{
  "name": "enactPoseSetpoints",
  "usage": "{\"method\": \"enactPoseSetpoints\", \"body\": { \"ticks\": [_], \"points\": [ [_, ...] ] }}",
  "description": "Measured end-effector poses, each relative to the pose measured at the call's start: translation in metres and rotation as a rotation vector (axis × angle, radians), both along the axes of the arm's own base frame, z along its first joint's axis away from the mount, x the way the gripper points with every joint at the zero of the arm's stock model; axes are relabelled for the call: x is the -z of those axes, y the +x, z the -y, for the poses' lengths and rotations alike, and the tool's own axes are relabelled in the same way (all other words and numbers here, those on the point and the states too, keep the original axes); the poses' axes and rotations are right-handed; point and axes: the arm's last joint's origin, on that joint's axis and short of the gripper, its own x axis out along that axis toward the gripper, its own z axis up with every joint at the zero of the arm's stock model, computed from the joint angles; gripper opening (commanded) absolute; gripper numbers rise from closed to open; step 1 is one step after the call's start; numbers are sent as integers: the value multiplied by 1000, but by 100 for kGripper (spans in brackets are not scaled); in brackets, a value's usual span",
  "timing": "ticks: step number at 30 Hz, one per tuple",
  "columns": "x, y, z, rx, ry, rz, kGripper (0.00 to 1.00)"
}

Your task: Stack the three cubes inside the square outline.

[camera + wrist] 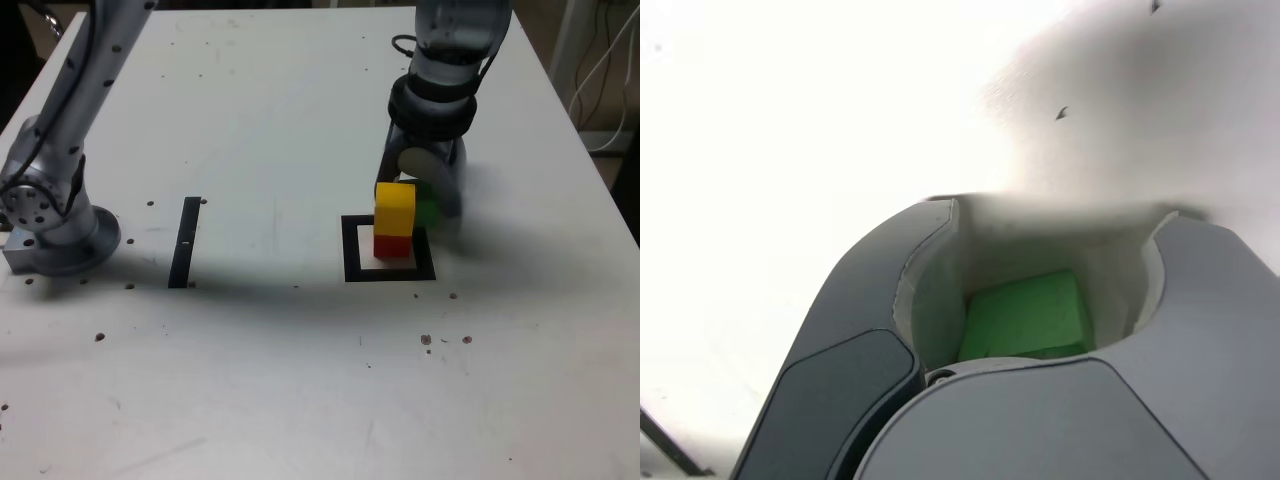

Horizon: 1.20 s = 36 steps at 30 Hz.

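End effector (1030,330) jaws flank green cube (1025,318), grip unconfirmed. Clamp square, lift clear of yellow cube (395,208) on red cube (392,245), just left.

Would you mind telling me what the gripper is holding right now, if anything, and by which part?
The green cube sits between the jaws of the gripper, flanked on opposite sides, but a firm hold cannot be told.

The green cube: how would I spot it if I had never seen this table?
Find the black square outline on the white table, where a yellow cube sits on a red cube. Just to the exterior view's right of that stack, the gripper surrounds the green cube. It is the only unstacked cube.
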Motion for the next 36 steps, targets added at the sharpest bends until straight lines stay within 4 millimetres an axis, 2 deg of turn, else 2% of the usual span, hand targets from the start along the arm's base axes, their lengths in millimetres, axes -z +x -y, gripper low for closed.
{"method": "enactPoseSetpoints", "body": {
  "ticks": [7, 11, 17, 23, 27, 33, 36],
  "points": [
    [-2, 5, -2, 13, 31, 47, 9],
    [-6, 4, -3, 13, 56, 70, 1],
    [-32, -2, -3, 12, 75, 154, 0],
    [-42, 0, -3, 46, 76, 171, 0],
    [-71, -2, -3, 80, 79, 200, 0],
    [-118, -26, 3, 116, 105, 199, 0],
    [-132, -34, 11, 129, 111, 202, 0]
  ]
}}
